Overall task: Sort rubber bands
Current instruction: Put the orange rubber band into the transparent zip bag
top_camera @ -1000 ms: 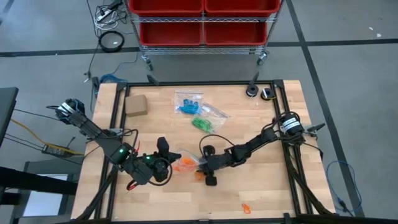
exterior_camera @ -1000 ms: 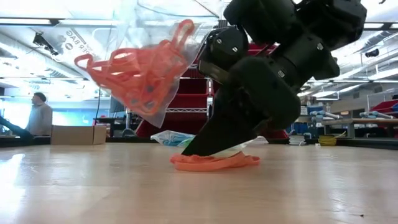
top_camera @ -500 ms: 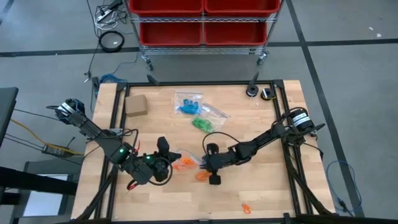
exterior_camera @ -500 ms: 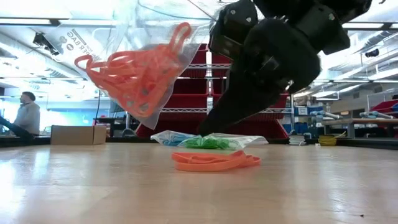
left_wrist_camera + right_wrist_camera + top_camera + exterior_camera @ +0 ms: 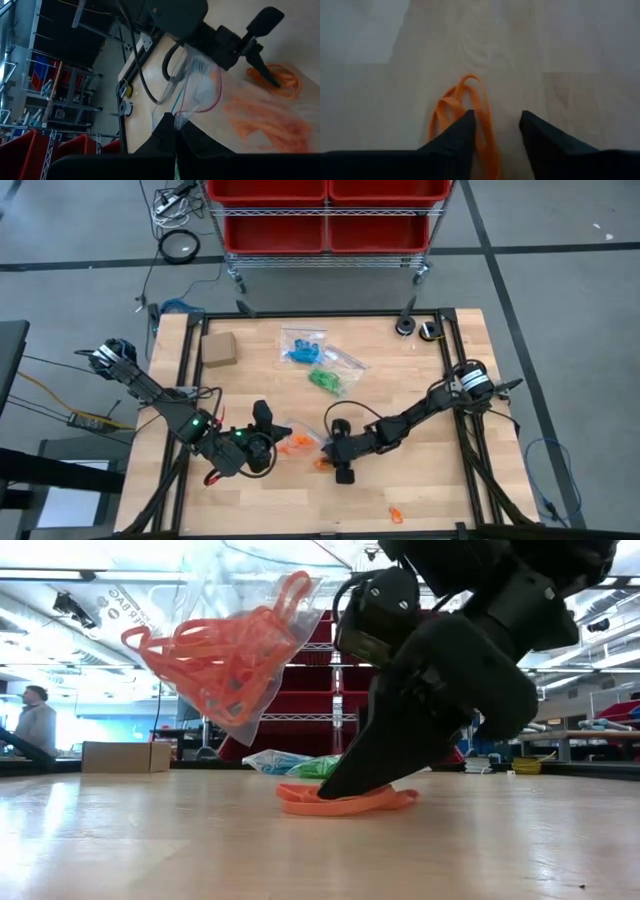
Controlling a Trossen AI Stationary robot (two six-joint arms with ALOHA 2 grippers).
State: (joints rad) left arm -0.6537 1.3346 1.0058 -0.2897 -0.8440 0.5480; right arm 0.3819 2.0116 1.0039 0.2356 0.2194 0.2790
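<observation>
A clear zip bag [image 5: 222,652] stuffed with orange rubber bands hangs above the table, with my left gripper [image 5: 176,131] shut on it. A small heap of loose orange rubber bands [image 5: 348,802] lies on the wood beside it, also visible in the high view [image 5: 322,463]. My right gripper [image 5: 496,131] slants down over that heap with its fingers open, and the bands [image 5: 466,107] run up between the two tips. My left gripper pinches the zip bag's top edge [image 5: 181,116], by the zip strip, between its two fingers. The bag hangs lifted clear of the table, with the bands bunched in its lower part [image 5: 210,670]. My right gripper slants down from the table's right side. One fingertip [image 5: 335,788] sits on the near end of the loose orange heap [image 5: 479,142], which stays flat on the table. Nothing is pinched.
Farther back lie a bag of blue bands [image 5: 303,348], a bag of green bands [image 5: 325,378] and a tan cardboard box [image 5: 218,348]. A single orange band [image 5: 395,514] lies near the front edge. Two tape rolls [image 5: 417,329] sit at the far right corner.
My right gripper rose a little off the loose orange bands and drew back, then came down onto them again. The heap stayed on the table. The bag in my left gripper stayed where it was.
</observation>
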